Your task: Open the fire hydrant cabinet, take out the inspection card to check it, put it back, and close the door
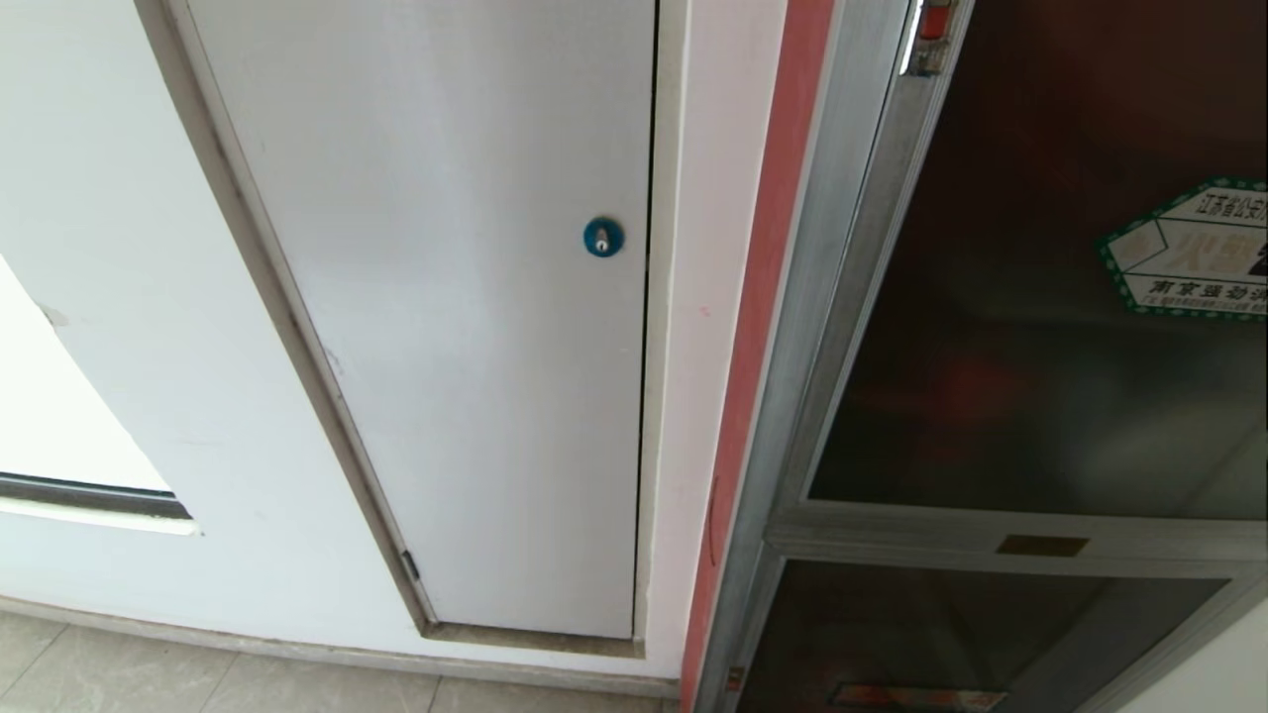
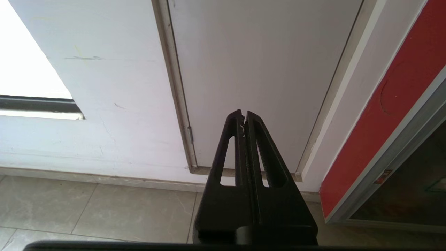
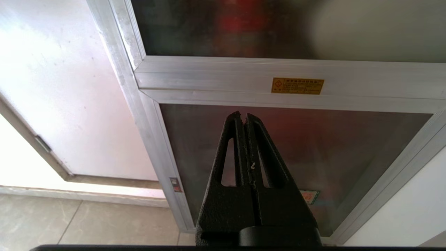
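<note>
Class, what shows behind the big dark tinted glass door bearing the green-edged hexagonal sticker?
Behind the dark tinted glass door only a blurred red glow shows. No inspection card can be made out; the dark glass hides the rest.

The right gripper (image 3: 245, 116) points at the fire hydrant cabinet (image 3: 146, 115), its two black fingers pressed together and holding nothing. Its tips sit just below the silver crossbar (image 3: 216, 78), in front of the lower glass door (image 3: 331, 146) (whether they touch the glass cannot be told). A small brass plate (image 3: 297, 85) is fixed on the crossbar, above and to one side of the tips. Above the crossbar is the door (image 3: 223, 28), dark-tinted with a red blur behind it. Beside the cabinet frame stands a white panel (image 3: 59, 90), with grey floor tiles (image 3: 87, 223) beneath.
</note>
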Robot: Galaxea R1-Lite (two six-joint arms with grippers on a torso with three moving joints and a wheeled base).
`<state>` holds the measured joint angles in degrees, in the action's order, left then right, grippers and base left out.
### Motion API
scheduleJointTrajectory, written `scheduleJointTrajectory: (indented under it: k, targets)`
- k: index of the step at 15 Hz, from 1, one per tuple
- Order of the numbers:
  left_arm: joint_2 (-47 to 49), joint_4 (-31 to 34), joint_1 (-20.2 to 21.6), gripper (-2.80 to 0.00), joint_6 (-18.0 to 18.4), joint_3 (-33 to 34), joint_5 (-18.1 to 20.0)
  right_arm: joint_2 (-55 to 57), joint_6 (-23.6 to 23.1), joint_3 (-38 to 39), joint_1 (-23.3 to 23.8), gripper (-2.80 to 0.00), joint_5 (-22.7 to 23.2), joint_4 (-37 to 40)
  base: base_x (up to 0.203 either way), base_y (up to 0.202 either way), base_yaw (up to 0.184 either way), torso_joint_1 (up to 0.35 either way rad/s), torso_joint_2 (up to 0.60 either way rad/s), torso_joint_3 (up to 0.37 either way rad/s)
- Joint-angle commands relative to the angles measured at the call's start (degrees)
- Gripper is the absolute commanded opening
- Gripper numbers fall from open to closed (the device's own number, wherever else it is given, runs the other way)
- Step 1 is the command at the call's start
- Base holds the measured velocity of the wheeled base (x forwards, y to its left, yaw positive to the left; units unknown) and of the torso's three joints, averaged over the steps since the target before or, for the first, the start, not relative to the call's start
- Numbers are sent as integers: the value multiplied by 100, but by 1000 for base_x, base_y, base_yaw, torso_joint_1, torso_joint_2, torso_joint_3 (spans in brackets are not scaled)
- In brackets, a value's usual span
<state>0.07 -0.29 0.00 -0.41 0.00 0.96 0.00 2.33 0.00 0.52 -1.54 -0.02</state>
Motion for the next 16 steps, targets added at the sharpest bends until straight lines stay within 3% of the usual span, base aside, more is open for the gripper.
scheduleJointTrajectory:
  k: [1, 16]
  targets:
    - [1, -6, 0, -280, -2, 0, 0, 9, 22, 0, 0, -280, -5, -6, 0, 0, 0, 0, 0, 0]
    - [1, -6, 0, -280, -6, 3, 0, 9, 48, 0, 0, -280, -5, -6, 0, 0, 0, 0, 0, 0]
